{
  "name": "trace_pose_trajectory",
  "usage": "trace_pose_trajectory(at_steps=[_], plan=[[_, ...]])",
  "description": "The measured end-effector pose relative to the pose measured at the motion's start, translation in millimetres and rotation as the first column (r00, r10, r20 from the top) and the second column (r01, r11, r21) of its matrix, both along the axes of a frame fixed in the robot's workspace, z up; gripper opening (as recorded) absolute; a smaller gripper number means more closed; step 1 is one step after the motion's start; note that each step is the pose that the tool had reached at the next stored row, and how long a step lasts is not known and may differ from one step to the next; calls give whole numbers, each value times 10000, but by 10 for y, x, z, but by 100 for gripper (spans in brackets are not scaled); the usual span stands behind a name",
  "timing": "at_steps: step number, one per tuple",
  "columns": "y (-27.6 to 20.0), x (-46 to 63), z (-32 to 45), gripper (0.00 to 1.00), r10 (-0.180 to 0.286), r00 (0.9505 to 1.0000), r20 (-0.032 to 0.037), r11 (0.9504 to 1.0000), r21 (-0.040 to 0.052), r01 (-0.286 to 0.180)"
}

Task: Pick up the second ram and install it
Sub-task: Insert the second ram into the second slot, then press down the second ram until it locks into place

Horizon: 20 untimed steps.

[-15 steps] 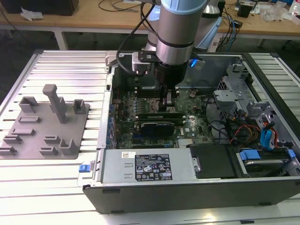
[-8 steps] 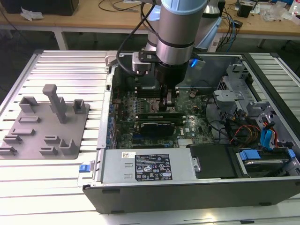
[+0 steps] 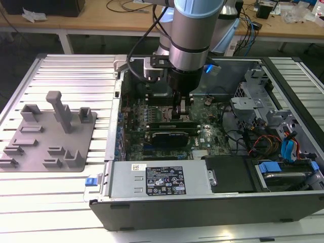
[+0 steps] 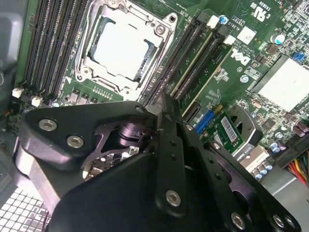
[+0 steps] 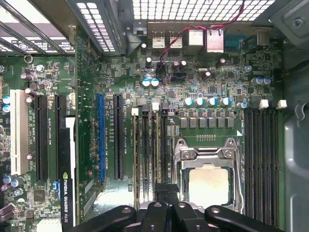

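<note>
The ram is a thin dark-green stick, standing on edge in the slots by the shiny metal socket, right under the matte black gripper, jaws pinched narrow.

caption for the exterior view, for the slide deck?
Robot arm's end effector lowered into the open computer case over the motherboard, with the grey fixture plate alongside.

Black gripper fingertips hidden behind own linkage in both wrist views. Long green ram stick not discernible between fingers. Grey robot arm cut by exterior view's top edge.
</note>
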<state>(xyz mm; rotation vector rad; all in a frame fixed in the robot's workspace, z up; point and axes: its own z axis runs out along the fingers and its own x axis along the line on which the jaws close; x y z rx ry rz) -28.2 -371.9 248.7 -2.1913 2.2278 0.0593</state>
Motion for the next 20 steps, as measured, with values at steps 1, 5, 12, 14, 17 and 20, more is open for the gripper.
trace_pose_trajectory(at_steps=[1,5,12,14,17,20], plan=[[1,0,-2,8,0,10000,1,10000,1,0],[4,0,-7,8,0,10000,0,10000,1,0],[9,0,-17,8,0,10000,0,10000,1,0],[10,0,-18,8,0,10000,0,10000,1,0],[11,26,-21,8,-1,10000,1,10000,2,1],[11,130,-20,8,0,10000,-1,10000,1,0]])
